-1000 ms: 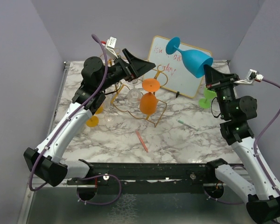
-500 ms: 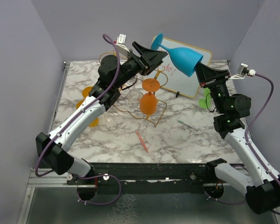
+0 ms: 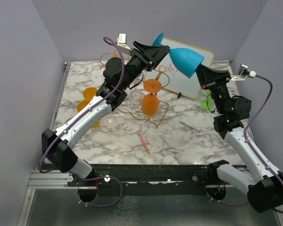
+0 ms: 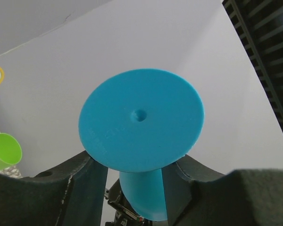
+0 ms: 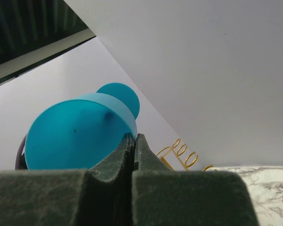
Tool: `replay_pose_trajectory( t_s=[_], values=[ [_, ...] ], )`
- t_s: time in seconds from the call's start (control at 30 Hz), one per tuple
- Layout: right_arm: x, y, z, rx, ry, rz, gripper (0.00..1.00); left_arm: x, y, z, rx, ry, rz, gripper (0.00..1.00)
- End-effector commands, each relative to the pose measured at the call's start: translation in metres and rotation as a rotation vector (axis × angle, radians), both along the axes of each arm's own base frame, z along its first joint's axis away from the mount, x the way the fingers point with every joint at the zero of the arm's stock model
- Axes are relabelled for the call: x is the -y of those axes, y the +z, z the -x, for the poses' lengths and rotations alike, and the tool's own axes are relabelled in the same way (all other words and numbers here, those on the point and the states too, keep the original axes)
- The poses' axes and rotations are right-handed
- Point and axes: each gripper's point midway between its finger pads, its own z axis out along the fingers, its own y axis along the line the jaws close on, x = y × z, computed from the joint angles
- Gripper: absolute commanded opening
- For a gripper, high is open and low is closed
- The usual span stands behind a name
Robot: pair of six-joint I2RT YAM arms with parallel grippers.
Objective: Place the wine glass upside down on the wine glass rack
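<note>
1. The wine glass (image 3: 184,60) (blue, opaque, plastic by the look of it) hangs in the air above the back of the table (image 3: 179,141). It is steeply tilted, with its foot up toward the left arm and its mouth toward the right arm.
2. I judge it light and stiff, not brittle, but smooth enough to slip. The stem just under the foot is the soundest hold, since the foot would stop it sliding through.
3. The right gripper (image 5: 134,141) is clamped on the bowl's wall at the rim (a thin pinch, so the glass could pivot).
4. The left gripper (image 4: 139,165) has its fingers apart on either side of the stem, behind the foot. I cannot tell whether they touch it.
5. The wine glass rack (image 5: 180,149) stands below. An orange glass (image 3: 151,101) already hangs in it upside down, with a clear glass (image 3: 136,96) beside it.
6. The whiteboard (image 3: 188,84) and the back wall sit close behind, and a green glass (image 3: 208,101) stands near the right arm. The open room lies toward the near edge.
</note>
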Motion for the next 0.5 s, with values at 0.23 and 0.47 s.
replay_pose_trajectory(
  t_s=[0.23,0.47],
  values=[
    [-0.017,0.004,0.018,0.095,0.107,0.041,0.01,-0.016,0.037,0.014,0.1,0.062,0.147,0.23],
    [-0.023,0.001,0.024,0.138,0.133,0.09,0.01,-0.011,0.038,0.017,0.119,0.035,0.15,0.03]
  ],
)
